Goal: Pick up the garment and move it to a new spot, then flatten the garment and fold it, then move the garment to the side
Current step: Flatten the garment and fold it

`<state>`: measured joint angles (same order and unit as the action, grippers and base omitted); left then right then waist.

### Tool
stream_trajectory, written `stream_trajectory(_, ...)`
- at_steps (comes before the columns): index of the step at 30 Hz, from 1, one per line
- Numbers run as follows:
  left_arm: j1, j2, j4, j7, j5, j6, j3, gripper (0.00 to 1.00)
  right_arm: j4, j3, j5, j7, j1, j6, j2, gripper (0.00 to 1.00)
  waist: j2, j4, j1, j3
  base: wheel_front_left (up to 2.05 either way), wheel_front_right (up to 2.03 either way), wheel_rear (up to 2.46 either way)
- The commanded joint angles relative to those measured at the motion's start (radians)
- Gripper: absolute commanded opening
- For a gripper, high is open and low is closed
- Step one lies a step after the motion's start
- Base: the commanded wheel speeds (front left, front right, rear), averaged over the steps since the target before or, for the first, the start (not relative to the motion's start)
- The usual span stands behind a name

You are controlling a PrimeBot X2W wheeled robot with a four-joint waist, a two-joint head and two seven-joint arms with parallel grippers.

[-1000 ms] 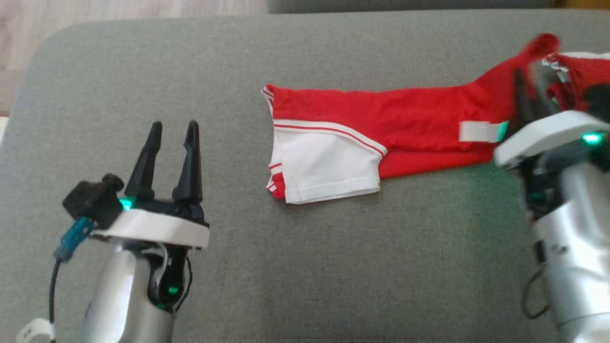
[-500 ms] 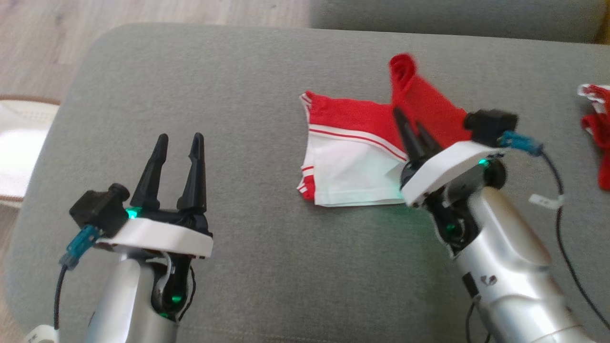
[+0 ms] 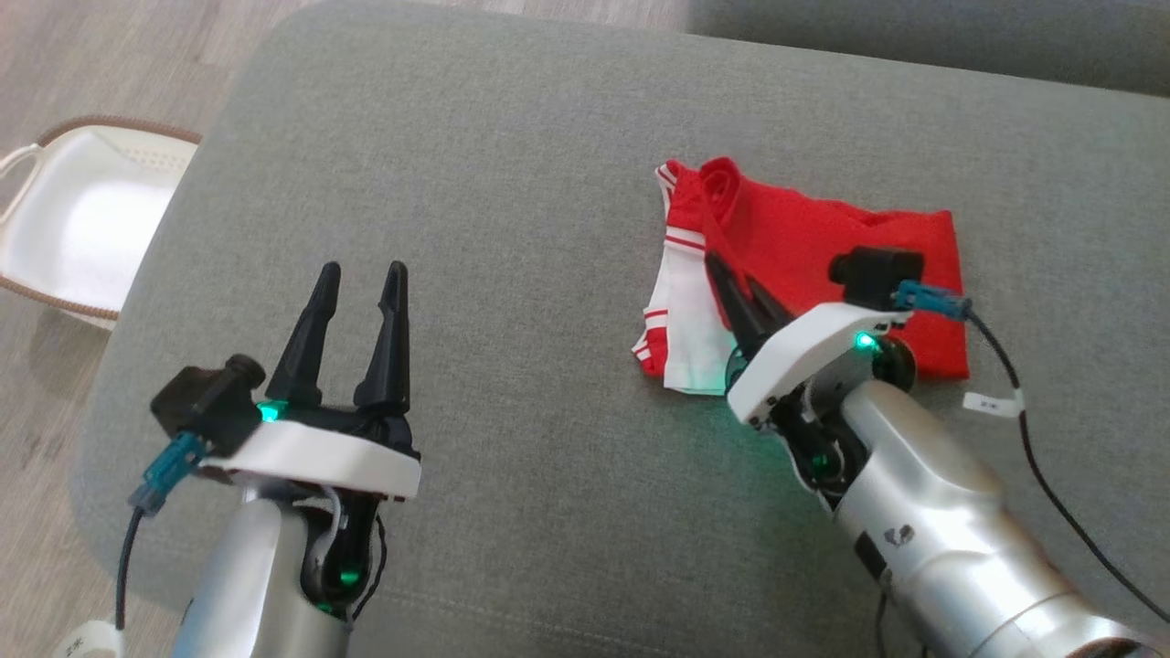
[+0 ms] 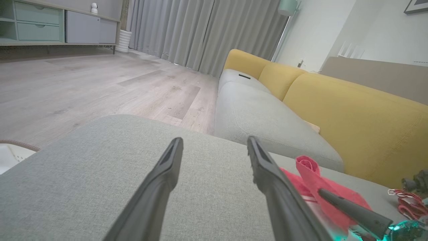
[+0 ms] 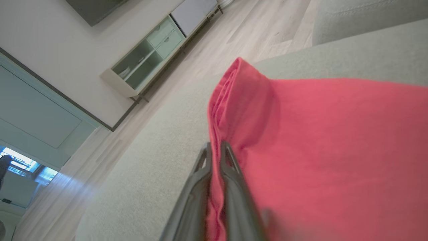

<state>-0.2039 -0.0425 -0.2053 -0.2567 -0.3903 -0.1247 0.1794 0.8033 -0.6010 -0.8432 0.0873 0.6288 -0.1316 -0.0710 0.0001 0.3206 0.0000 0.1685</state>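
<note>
While my right gripper (image 3: 731, 270) has its jaws clamped on a fold of the red-and-white garment (image 3: 823, 239), which lies doubled on the grey cushion (image 3: 512, 183), my left gripper (image 3: 363, 268) hovers well apart, jaws spread.

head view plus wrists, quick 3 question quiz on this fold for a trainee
1. True or false: the right gripper is shut on a fold of the red and white garment.
2. The left gripper is: A) open, over bare grey cushion; B) shut on the garment; C) shut, touching the right gripper.
3. Fill in: in the head view, on the floor to the cushion's left stands a white ____.
Key: 1 true; 2 A; 3 basket.
</note>
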Motion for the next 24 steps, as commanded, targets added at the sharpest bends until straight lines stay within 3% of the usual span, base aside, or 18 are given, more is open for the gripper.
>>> stream_trajectory(1,-0.017,-0.009,0.026,-0.005,-0.005,-0.006,-0.033,1.00,-0.005,-0.046,-0.025,0.012,0.034,0.001,0.021,1.00,-0.0001,0.004,0.0000,0.004,0.00,0.00,0.00)
stream_trajectory(9,-0.016,-0.008,0.028,-0.005,-0.001,-0.006,-0.054,1.00,-0.072,-0.220,-0.174,0.060,0.074,0.001,0.021,1.00,-0.0001,-0.046,0.0000,-0.005,0.00,0.00,0.00)
stream_trajectory(14,-0.020,-0.008,0.041,-0.005,0.005,-0.006,-0.064,1.00,-0.093,-0.254,-0.216,0.120,0.121,0.001,0.021,1.00,-0.0001,-0.108,0.0000,-0.023,0.00,0.00,0.00)
stream_trajectory(21,-0.016,-0.008,0.073,-0.005,0.008,-0.006,-0.085,1.00,-0.030,-0.194,-0.110,0.167,0.167,0.001,0.009,1.00,-0.0001,-0.185,0.0000,-0.043,0.00,0.00,0.00)
stream_trajectory(24,-0.014,-0.008,0.090,-0.005,0.007,-0.006,-0.091,1.00,-0.014,-0.136,-0.028,0.173,0.163,0.001,-0.047,1.00,-0.0001,-0.212,0.0000,-0.050,0.00,0.00,0.00)
